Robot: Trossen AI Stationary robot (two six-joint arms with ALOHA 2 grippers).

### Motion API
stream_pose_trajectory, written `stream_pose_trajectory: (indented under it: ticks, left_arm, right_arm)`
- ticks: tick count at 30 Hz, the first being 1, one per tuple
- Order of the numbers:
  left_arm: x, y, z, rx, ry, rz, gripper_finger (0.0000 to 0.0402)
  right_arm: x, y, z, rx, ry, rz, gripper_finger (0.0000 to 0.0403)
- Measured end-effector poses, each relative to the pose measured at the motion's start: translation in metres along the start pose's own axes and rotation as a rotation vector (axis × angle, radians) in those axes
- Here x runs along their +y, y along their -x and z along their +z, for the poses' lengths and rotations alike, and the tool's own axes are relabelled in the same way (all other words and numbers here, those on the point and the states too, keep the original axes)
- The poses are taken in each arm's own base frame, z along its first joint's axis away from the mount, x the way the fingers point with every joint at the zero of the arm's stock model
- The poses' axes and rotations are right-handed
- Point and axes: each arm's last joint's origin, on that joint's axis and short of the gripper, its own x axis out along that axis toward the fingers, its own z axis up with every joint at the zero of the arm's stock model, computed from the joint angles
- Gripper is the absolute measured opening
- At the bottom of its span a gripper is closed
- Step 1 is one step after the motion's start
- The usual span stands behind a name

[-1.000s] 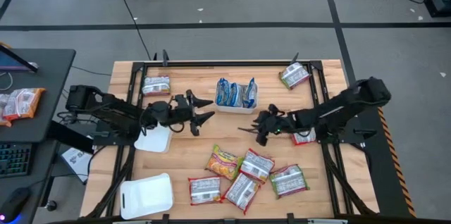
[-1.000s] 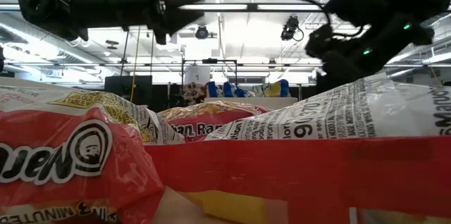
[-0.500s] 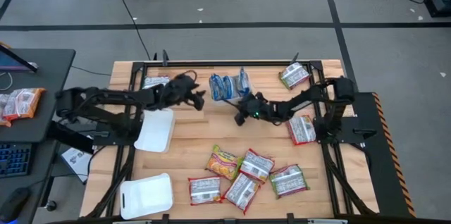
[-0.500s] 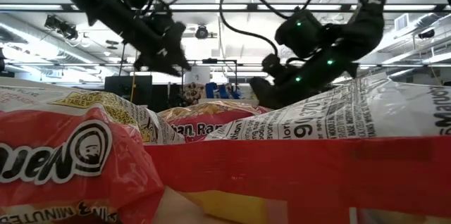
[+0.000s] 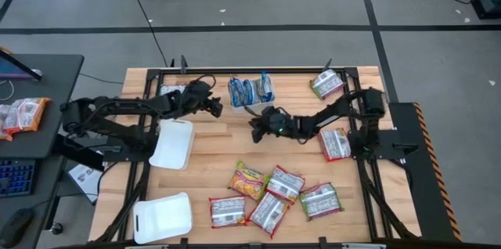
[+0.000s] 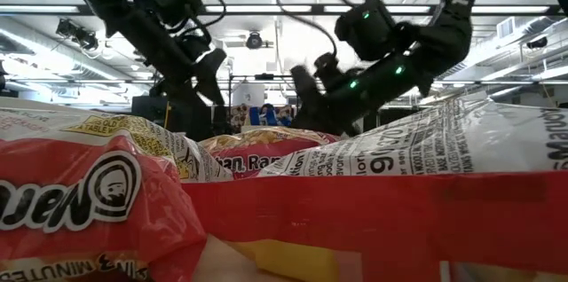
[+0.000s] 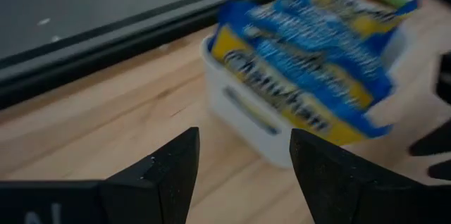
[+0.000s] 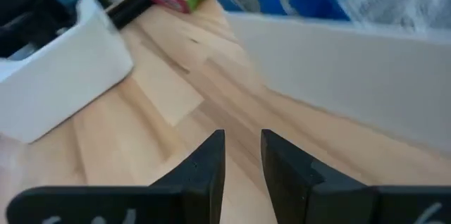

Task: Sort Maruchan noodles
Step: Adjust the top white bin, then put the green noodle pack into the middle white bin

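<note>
Both arms are reaching toward the far middle of the light wooden slatted table (image 5: 211,155), where a small white rectangular plastic tray (image 7: 246,115) is holding several blue-and-white crinkly Maruchan noodle packets (image 5: 250,90) standing on edge. The left tool (image 5: 213,106) is hovering just beside the tray's left end with its two dark fingers (image 7: 169,175) spread and nothing between them. The right tool (image 5: 256,128) is sitting low at the tray's near side, its fingers (image 8: 204,168) drawn close with only a narrow gap, pinching nothing that I can see.

The risks here, as I judge them:

- Crowding: the two tools are working close together around one light tray, so either one may be nudging it or knocking into the other.
- Tipping: the blue packets are leaning loosely rather than lying flat; a push on the tray wall may spill them onto the table.
- Slipping: the wrappers look slick and crinkly, so a shallow pinch may be catching only a fold of film.

The rest of the sorting looks unfinished. A cluster of red-white, orange-yellow and green-yellow packets (image 5: 270,194) is lying loose near the front edge, more single packets are sitting at the far left (image 5: 167,91), the far right corner (image 5: 326,84) and the right side (image 5: 335,144), and two other white trays (image 5: 173,143) (image 5: 163,218) are standing bare on the left.
</note>
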Motion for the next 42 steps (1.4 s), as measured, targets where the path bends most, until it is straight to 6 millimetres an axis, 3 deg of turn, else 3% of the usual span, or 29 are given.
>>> stream_pose_trajectory:
  ticks: [7, 11, 16, 20, 24, 31, 36, 42]
  left_arm:
    - [0.01, 0.003, -0.014, 0.132, -0.031, 0.072, 0.0227]
    - [0.029, 0.007, -0.018, 0.318, 0.046, 0.214, 0.0227]
    - [0.054, 0.007, -0.016, 0.387, 0.184, 0.357, 0.0227]
    - [0.074, 0.004, -0.011, 0.387, 0.249, 0.438, 0.0227]
    - [0.086, 0.003, -0.007, 0.415, 0.072, 0.449, 0.0227]
    - [0.093, 0.011, -0.016, 0.609, -0.277, 0.448, 0.0226]
    - [0.11, 0.009, -0.016, 0.67, -0.285, 0.489, 0.0226]
    - [0.126, -0.007, -0.02, 0.731, -0.304, 0.498, 0.0226]
  right_arm:
    - [0.021, -0.043, -0.017, -0.054, -0.117, -0.067, 0.0093]
    - [0.028, -0.065, 0.002, -0.123, -0.152, -0.083, 0.0091]
    - [0.009, -0.08, 0.027, -0.129, -0.158, -0.164, 0.0091]
    - [-0.008, -0.086, 0.038, -0.073, -0.182, -0.123, 0.0092]
    - [0.004, -0.079, 0.032, 0.021, -0.11, 0.057, 0.0097]
    - [0.041, -0.046, -0.006, 0.257, 0.158, 0.213, 0.013]
    - [0.058, -0.026, -0.033, 0.425, 0.279, 0.227, 0.0186]
    - [0.077, -0.012, -0.048, 0.437, 0.319, 0.26, 0.0259]
